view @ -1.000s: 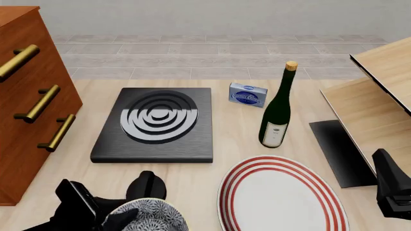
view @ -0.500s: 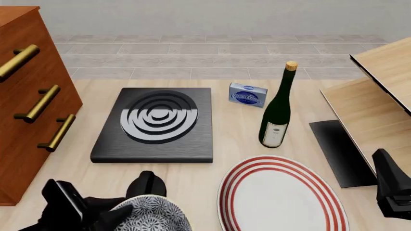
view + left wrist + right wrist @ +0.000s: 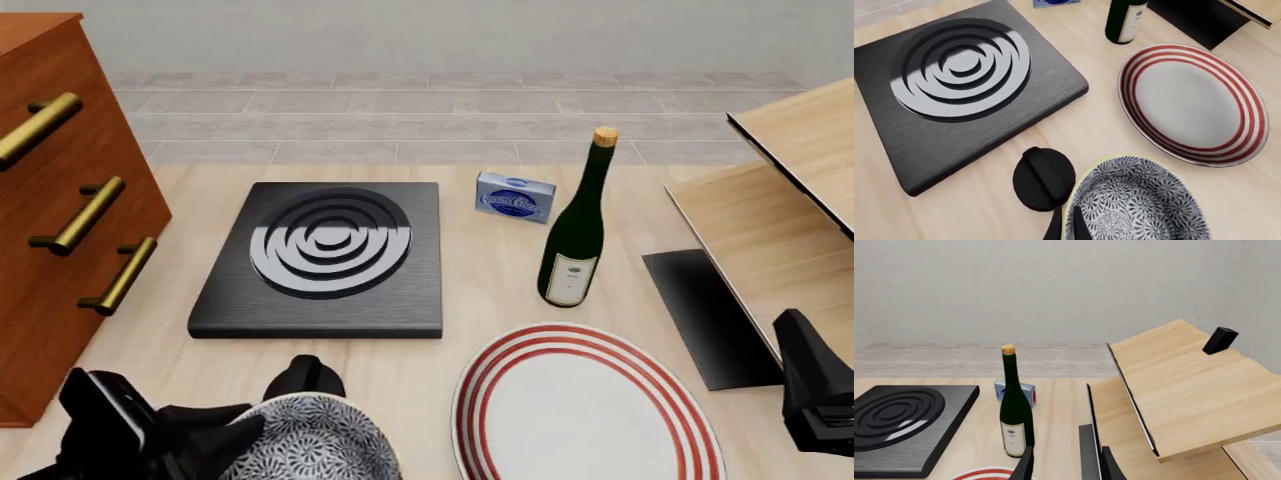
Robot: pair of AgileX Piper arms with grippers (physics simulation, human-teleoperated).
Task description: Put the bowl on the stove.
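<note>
The blue-black patterned bowl [image 3: 318,447] with a pale rim is at the front edge, left of centre, just in front of the black knob [image 3: 304,382]. My left gripper [image 3: 244,437] is shut on the bowl's left rim. In the left wrist view its fingers [image 3: 1054,227] pinch the rim of the bowl [image 3: 1141,200]. The black stove [image 3: 327,255] with its ringed burner lies beyond the knob, and also shows in the left wrist view [image 3: 954,75]. My right gripper [image 3: 1067,467] is open and empty at the right edge [image 3: 814,400].
A large white plate with red rings [image 3: 587,410] lies right of the bowl. A green wine bottle [image 3: 574,235] and a small blue box [image 3: 515,196] stand right of the stove. A wooden dresser [image 3: 67,200] stands left, and a wooden shelf unit [image 3: 787,200] stands right.
My left arm's wrist has swung to the left, and the bowl in its grip now sits higher in the front view, covering more of the knob. The right arm has not moved.
</note>
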